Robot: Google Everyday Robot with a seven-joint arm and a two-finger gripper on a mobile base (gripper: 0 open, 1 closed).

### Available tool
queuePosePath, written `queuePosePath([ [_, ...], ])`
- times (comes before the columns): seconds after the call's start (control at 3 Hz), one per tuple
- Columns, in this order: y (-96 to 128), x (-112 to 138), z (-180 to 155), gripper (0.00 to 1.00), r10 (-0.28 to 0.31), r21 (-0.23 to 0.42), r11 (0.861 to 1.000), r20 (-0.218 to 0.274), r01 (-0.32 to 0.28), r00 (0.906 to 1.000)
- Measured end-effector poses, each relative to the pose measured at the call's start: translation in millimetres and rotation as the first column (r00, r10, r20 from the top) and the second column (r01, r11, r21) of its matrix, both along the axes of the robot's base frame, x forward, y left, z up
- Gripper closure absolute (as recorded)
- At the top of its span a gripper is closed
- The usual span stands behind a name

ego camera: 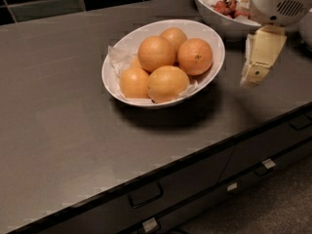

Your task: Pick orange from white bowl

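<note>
Glossy white bowl (208, 32), crinkled paper (117, 60), dimpled orange (195, 56), matt countertop (58, 130); smooth plastic claw (251, 78) hangs right of the bowl

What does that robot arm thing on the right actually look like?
The gripper, just right of the white bowl, is a pale cream, blocky piece tapering downward. Above it sits a rounded white housing with a small slotted vent. No cables or markings show.

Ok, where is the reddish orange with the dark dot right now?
In the camera view, the orange sits at the right side of the white bowl, with the gripper hanging just right of it.
</note>
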State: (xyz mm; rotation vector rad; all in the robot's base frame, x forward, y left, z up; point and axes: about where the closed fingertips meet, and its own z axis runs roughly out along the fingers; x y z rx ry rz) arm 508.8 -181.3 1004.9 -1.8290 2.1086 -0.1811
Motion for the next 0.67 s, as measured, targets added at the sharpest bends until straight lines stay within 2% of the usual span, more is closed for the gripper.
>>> queuePosePath([
  [0.33, 9.1, 40.9, 0.7, 0.00, 0.045, 0.052, 0.998, 0.026, -0.047, 0.9986],
  [0.67, 9.1, 41.0, 0.7, 0.00, 0.046, 0.052, 0.998, 0.026, -0.047, 0.9986],
])
